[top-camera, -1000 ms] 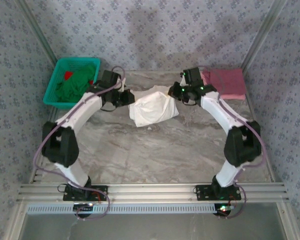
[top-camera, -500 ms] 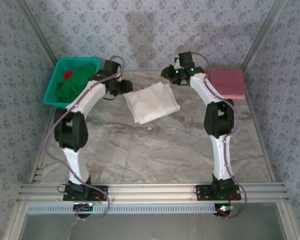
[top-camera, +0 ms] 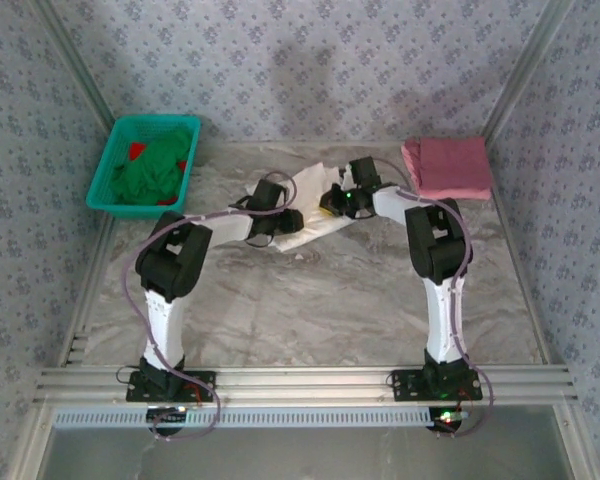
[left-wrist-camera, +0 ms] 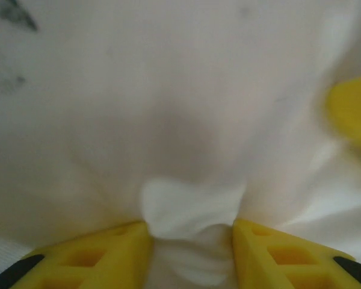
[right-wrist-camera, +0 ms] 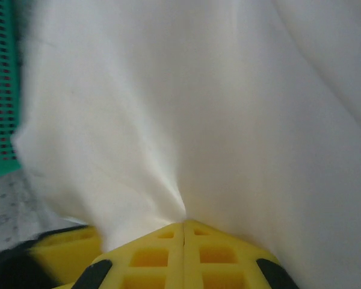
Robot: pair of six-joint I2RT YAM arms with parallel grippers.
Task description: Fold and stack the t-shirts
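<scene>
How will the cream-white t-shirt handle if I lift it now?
Likely floppy: the cream-white t-shirt puckers into creases where the right gripper pinches it. Probably light, since that small pinch gathers it. Its loose folds may sag open when raised.

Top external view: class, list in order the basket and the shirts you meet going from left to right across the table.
teal basket → cream-white t-shirt → pink t-shirt
</scene>
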